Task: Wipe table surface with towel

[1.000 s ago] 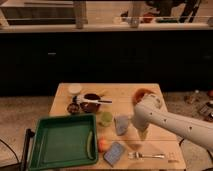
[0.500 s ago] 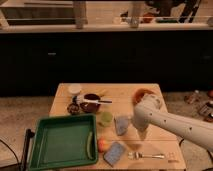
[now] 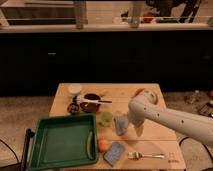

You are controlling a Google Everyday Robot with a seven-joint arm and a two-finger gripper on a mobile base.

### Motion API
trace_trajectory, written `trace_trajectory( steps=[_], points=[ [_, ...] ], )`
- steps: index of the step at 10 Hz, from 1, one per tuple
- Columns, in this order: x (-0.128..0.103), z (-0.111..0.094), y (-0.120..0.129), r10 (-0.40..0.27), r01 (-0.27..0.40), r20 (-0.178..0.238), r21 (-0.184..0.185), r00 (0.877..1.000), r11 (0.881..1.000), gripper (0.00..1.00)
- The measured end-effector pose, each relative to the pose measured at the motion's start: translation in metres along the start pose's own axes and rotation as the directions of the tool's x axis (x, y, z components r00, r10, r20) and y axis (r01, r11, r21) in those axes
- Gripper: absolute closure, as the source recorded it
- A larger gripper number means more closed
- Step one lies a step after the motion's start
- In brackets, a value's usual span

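Honestly nothing but the arm has budged since the frames from a second and half a second ago: towel and all the clutter sit in the same spots.

The gripper [image 3: 136,131] hangs low over the wooden table [image 3: 165,142], at the end of the white arm [image 3: 170,120] that comes in from 3 o'clock. It's right at the 3 o'clock side of the grey towel [image 3: 120,124], looks like it's touching or nearly so. It's not clamped on the cloth, but can't tell if it's spread wide, the wrist blocks that bit. The towel is bunched up in a lump around the middle of the table, not spread flat.

Count-wise:
- one towel
- one green tray [image 3: 47,150] at 8 o'clock from the towel, hanging over the table corner
- one green cup [image 3: 105,118] just at 10 o'clock of the towel
- one orange ball-ish thing [image 3: 103,145] at 7 o'clock
- one blue sponge [image 3: 114,153] at 6 o'clock
- one fork [image 3: 146,156] at 5 o'clock
- three dishes up at 11 o'clock: a dark bowl [image 3: 90,105] with a white utensil [image 3: 100,101] lying across it, a small bowl [image 3: 74,107], and a white dish [image 3: 75,89]

So the cup, ball and sponge crowd the towel on its 6 to 10 o'clock side.
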Motion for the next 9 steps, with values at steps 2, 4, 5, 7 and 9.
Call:
trace_trajectory(
  steps=[2, 4, 5, 7, 9],
  points=[
    [0.000, 0.001, -0.009, 0.025, -0.025, -0.007, 0.002, 1.000, 1.000, 0.20],
    [-0.004, 0.003, -0.021, 0.057, -0.057, -0.007, 0.010, 0.998, 0.998, 0.20],
    [-0.004, 0.003, -0.026, 0.075, -0.074, -0.006, 0.014, 0.997, 0.997, 0.20],
    [-0.014, 0.005, -0.042, 0.086, -0.086, 0.004, 0.023, 0.996, 0.996, 0.20],
    [-0.015, 0.006, -0.051, 0.097, -0.097, 0.011, 0.033, 0.995, 0.995, 0.20]
  ],
)
